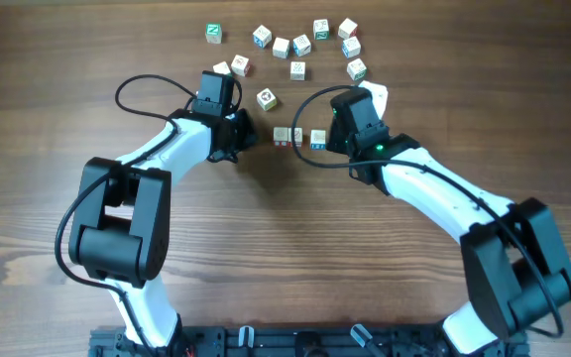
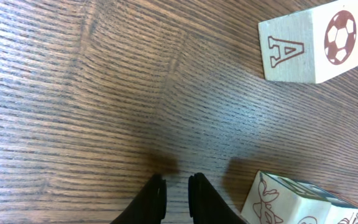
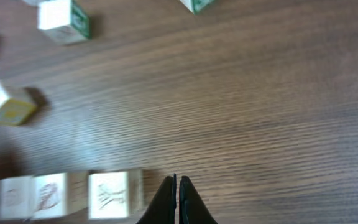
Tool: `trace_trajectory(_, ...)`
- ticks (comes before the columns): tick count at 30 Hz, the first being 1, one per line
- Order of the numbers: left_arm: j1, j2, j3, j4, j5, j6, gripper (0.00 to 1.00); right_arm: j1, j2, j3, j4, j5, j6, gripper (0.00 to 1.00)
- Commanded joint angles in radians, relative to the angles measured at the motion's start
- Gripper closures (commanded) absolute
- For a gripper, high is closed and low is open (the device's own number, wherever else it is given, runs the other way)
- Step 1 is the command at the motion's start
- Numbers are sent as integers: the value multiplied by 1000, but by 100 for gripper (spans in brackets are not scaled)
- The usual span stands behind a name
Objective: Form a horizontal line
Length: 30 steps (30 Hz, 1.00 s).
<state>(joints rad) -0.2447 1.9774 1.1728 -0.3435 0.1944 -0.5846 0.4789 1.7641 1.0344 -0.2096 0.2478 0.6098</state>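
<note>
Right gripper is fully closed with nothing in it, tips just right of the end cube of the horizontal line; I see a small gap there, no contact. Left gripper has its jaws a thin slit apart, empty, only bare table under them. From overhead the line sits mid-table between the two grippers and runs left to right. It has three white cubes: the left two touch, the right one sits about half a cube's width off. Loose cubes are scattered along the far side, well apart from the line. A lone cube sits between the scatter and the line. Left wrist view also shows an A-marked cube with a football face at top right and a picture cube just right of the fingers.
</note>
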Motion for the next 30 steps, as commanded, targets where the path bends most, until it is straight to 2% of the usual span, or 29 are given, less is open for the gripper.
trace_trajectory(1, 0, 72, -46, -19, -39, 1, 82, -3, 101, -15, 40, -71, 19, 95)
trace_trajectory(5, 0, 72, -46, -19, -39, 1, 83, -3, 174, -15, 83, -99, 37, 96)
trace_trajectory(8, 0, 72, -46, -17, -39, 1, 88, -11, 194, -15, 85, -100, 101, 96)
trace_trajectory(11, 0, 72, -46, -7, -39, 1, 91, -27, 194, -15, 93, -145, 103, 96)
trace_trajectory(19, 0, 72, -46, -4, -39, 1, 91, -81, 194, -15, 108, -327, 69, 96)
trace_trajectory(30, -36, 72, -46, -3, 18, 1, 91, -83, 194, -15, 148, -410, 69, 96)
